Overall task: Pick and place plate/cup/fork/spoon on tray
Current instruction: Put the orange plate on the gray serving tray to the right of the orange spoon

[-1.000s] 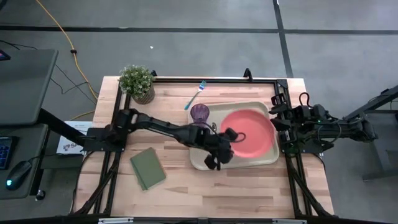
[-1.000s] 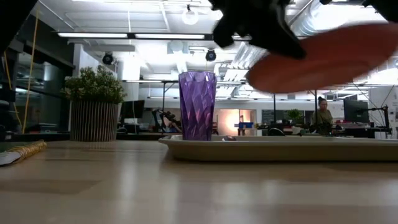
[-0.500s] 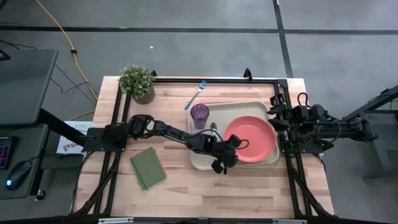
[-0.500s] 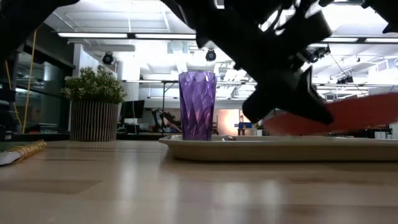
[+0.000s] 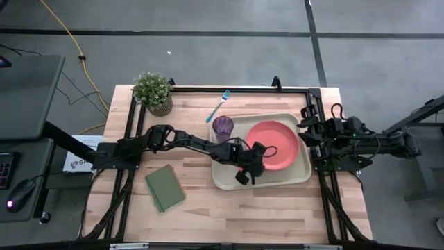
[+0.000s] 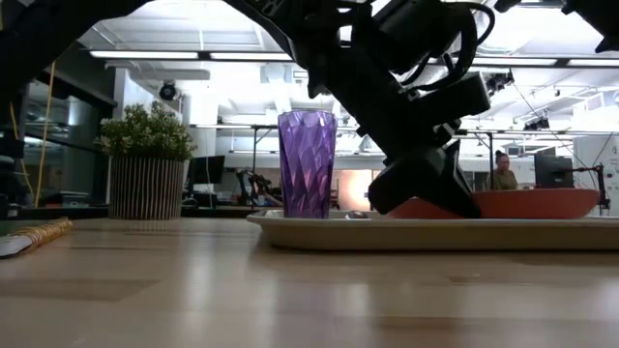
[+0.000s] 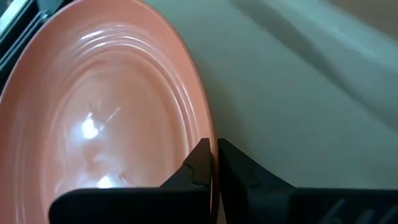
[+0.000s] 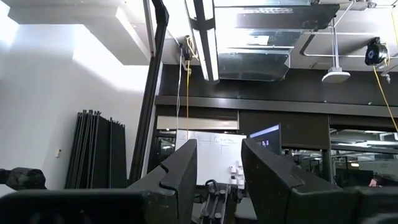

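The plate (image 5: 274, 144) is pinched at its near rim by the left gripper (image 5: 255, 154), whose fingers (image 7: 200, 165) are pressed tight on either side of the rim, as the left wrist view shows. The plate lies flat on the tray (image 5: 225, 182), filling the tray's right half, and it extends away from the left gripper toward the right arm's side. The coming move is judged to be a release, so what matters is that the plate's underside is already borne by the tray floor in the low view, with no gap seen beneath it. The cup (image 5: 223, 126) stands upright in the tray's far left corner, apart from the plate. The fork (image 5: 217, 105) lies on the table beyond the tray, its long axis slanted toward the tray's far edge; the left arm is the nearer one to it. The right gripper (image 5: 307, 130) is parked at the table's right edge, jaws spread and empty. Compared with a second ago, the plate has been brought down from a tilted carry in the air to rest on the tray.
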You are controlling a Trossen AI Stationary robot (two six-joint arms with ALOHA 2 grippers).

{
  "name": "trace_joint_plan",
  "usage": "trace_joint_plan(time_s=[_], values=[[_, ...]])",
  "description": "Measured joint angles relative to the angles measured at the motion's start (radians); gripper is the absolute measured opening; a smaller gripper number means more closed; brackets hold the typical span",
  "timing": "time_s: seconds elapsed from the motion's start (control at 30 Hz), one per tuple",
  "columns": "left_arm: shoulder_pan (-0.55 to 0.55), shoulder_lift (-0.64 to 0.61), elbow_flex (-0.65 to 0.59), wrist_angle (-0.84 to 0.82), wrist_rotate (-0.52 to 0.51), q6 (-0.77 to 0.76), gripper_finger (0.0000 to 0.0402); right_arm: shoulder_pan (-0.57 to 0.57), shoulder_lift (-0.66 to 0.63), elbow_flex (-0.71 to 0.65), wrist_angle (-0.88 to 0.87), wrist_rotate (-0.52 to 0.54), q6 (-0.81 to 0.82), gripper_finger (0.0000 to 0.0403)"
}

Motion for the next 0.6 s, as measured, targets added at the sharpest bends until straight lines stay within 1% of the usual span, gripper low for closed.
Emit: trace_joint_plan(time_s=[0.37, 0.47, 0.6], values=[[0.009, 0.000, 0.000, 0.001, 0.000, -0.032, 0.0005, 0.000, 0.000, 0.000, -0.008, 0.009, 0.000, 0.0119], [0.009, 0.000, 0.000, -0.002, 0.000, -0.041, 0.0025, 0.000, 0.000, 0.000, -0.009, 0.024, 0.000, 0.0119], [0.008, 0.000, 0.000, -0.013, -0.005, -0.041, 0.0071, 0.000, 0.000, 0.000, -0.009, 0.029, 0.000, 0.0119]])
